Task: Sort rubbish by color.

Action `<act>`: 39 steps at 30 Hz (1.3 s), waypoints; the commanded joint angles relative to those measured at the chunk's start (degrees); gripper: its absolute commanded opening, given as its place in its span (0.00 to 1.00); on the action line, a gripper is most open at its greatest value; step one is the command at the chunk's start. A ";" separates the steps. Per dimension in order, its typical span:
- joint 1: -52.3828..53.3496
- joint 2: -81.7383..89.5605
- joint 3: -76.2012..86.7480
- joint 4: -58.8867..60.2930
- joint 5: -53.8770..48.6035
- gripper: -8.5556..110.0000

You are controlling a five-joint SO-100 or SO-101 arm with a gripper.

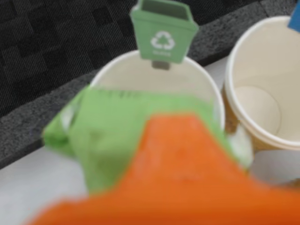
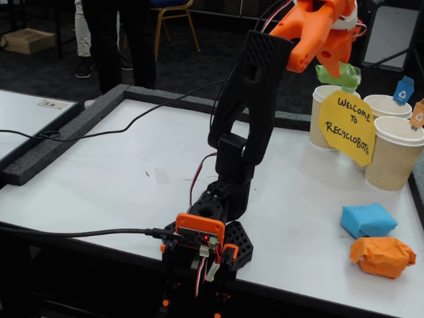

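Wide bare tabletop (image 2: 132, 179) left of the arm; cups (image 2: 396, 154) and yellow sign (image 2: 348, 126) crowded the far right corner.

Crumpled matt green paper lump (image 1: 112, 136), ribbed tan paper cups (image 2: 394, 156), smooth orange plastic gripper (image 2: 331, 56).

yellow sign (image 2: 349, 126): "WELCOME TO RECYCLOBOTS" | green tag (image 1: 163, 33): recycling symbol
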 commanded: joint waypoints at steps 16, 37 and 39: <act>1.93 1.32 4.22 -7.73 -0.62 0.33; 2.20 0.62 3.34 -6.15 -0.62 0.29; 2.20 0.62 3.34 -5.80 -0.62 0.32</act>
